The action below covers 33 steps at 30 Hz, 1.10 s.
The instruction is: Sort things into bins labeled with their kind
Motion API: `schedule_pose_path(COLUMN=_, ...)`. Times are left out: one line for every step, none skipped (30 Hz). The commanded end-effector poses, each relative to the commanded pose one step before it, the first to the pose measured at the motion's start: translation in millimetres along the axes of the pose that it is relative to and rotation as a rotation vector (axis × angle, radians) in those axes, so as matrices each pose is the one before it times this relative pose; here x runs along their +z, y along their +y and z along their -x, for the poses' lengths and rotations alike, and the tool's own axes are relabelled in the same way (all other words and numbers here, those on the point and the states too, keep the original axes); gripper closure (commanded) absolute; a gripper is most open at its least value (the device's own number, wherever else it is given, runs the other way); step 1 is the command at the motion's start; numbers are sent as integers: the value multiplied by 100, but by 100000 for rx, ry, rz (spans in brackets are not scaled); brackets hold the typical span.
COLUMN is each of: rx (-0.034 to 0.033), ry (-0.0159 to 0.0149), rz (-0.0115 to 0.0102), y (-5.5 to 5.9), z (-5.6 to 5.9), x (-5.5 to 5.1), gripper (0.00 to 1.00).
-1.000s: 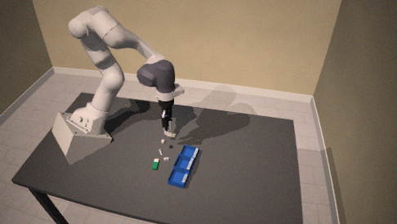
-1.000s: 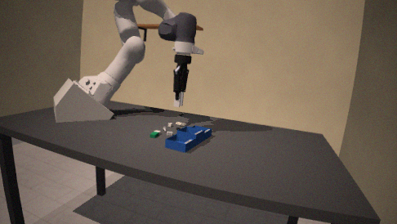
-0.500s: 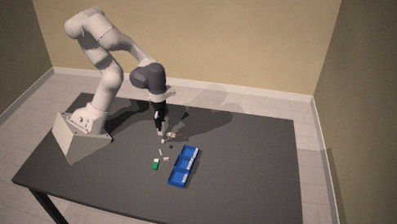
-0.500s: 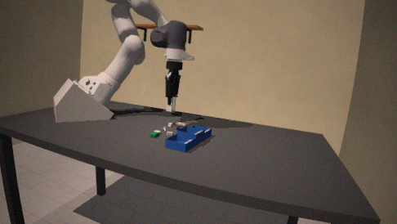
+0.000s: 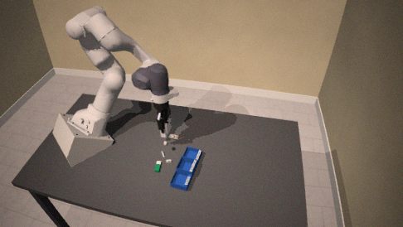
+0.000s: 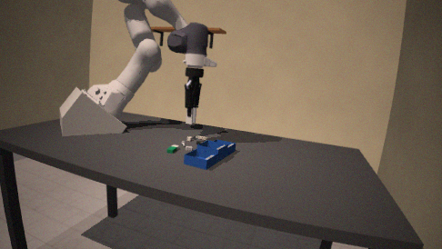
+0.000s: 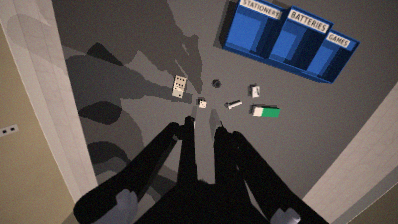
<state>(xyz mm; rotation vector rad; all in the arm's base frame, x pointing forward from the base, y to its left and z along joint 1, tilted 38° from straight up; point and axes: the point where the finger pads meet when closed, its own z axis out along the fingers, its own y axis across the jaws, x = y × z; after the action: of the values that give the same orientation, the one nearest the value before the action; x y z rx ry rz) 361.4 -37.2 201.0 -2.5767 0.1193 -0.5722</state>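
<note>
Claw [image 7: 204,131] hangs above the dark surface [image 5: 249,182], fingers drawn narrow with a slim gap between them, pinching nothing; it points down over a small white die [image 7: 202,103]. Three joined blue bins [image 7: 287,42] stand on the surface, labelled STATIONERY, BATTERIES and GAMES; all three compartments show bare blue floors in the wrist view. Loose items lie apart from the bins: a domino tile [image 7: 179,85] beside the die; a small dark round item [image 7: 216,83] nearer the bins, kind cannot be told; a small white block [image 7: 255,90]; a short pale cylinder [image 7: 233,104]; a green-and-white eraser [image 7: 265,111] farthest from the claw. In the top view the arm [image 5: 109,79] reaches from its grey pedestal [image 5: 79,151] toward this cluster.
</note>
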Motion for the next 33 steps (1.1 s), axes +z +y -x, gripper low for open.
schedule_pose_path(rx=313, ry=376, rz=78, y=-24, z=-163, x=-23, gripper=81)
schedule_pose_path(rx=0, ry=0, rz=0, y=-5, z=9, x=0, gripper=81)
schedule_pose_path(rx=0, ry=0, rz=0, y=-5, z=9, x=0, gripper=81)
schedule_pose_path(rx=0, ry=0, rz=0, y=-5, z=9, x=0, gripper=81)
schedule_pose_path(rx=0, ry=0, rz=0, y=-5, z=9, x=0, gripper=81)
schedule_pose_path(rx=0, ry=0, rz=0, y=-5, z=9, x=0, gripper=81)
schedule_pose_path(rx=0, ry=0, rz=0, y=-5, z=9, x=0, gripper=81)
schedule_pose_path(rx=0, ry=0, rz=0, y=-5, z=9, x=0, gripper=81)
schedule_pose_path(rx=0, ry=0, rz=0, y=-5, z=9, x=0, gripper=81)
schedule_pose_path(rx=0, ry=0, rz=0, y=-5, z=9, x=0, gripper=81)
schedule_pose_path(rx=0, ry=0, rz=0, y=-4, z=9, x=0, gripper=81)
schedule_pose_path(rx=0, ry=0, rz=0, y=-4, z=8, x=0, gripper=81)
schedule_pose_path(rx=0, ry=0, rz=0, y=-3, z=7, x=0, gripper=81)
schedule_pose_path(rx=0, ry=0, rz=0, y=-2, z=7, x=0, gripper=81)
schedule_pose_path(rx=0, ry=0, rz=0, y=0, z=0, x=0, gripper=81)
schedule_pose_path(rx=0, ry=0, rz=0, y=0, z=0, x=0, gripper=81)
schedule_pose_path(rx=0, ry=0, rz=0, y=1, z=5, x=0, gripper=81)
schedule_pose_path(rx=0, ry=0, rz=0, y=1, z=5, x=0, gripper=81)
schedule_pose_path(rx=0, ry=0, rz=0, y=1, z=5, x=0, gripper=81)
schedule_pose_path(rx=0, ry=0, rz=0, y=2, z=4, x=400, gripper=81)
schedule_pose_path(rx=0, ry=0, rz=0, y=0, z=6, x=400, gripper=81)
schedule_pose_path(rx=0, ry=0, rz=0, y=-1, z=5, x=400, gripper=81)
schedule_pose_path(rx=0, ry=0, rz=0, y=-1, z=-3, x=400, gripper=81)
schedule_pose_path(rx=0, ry=0, rz=0, y=2, z=-15, x=400, gripper=81)
schedule_pose_path(rx=0, ry=0, rz=0, y=5, z=-29, x=400, gripper=81)
schedule_pose_path(rx=0, ry=0, rz=0, y=9, z=-44, x=400, gripper=81)
schedule_pose_path(rx=0, ry=0, rz=0, y=12, z=-57, x=400, gripper=81)
schedule_pose_path(rx=0, ry=0, rz=0, y=15, z=-68, x=400, gripper=81)
schedule_pose_path(rx=0, ry=0, rz=0, y=17, z=-76, x=400, gripper=81)
schedule_pose_path(rx=0, ry=0, rz=0, y=18, z=-81, x=400, gripper=81)
schedule_pose_path(rx=0, ry=0, rz=0, y=19, z=-84, x=400, gripper=81)
schedule_pose_path(rx=0, ry=0, rz=0, y=0, z=0, x=0, gripper=81)
schedule_pose_path(rx=0, ry=0, rz=0, y=0, z=0, x=0, gripper=81)
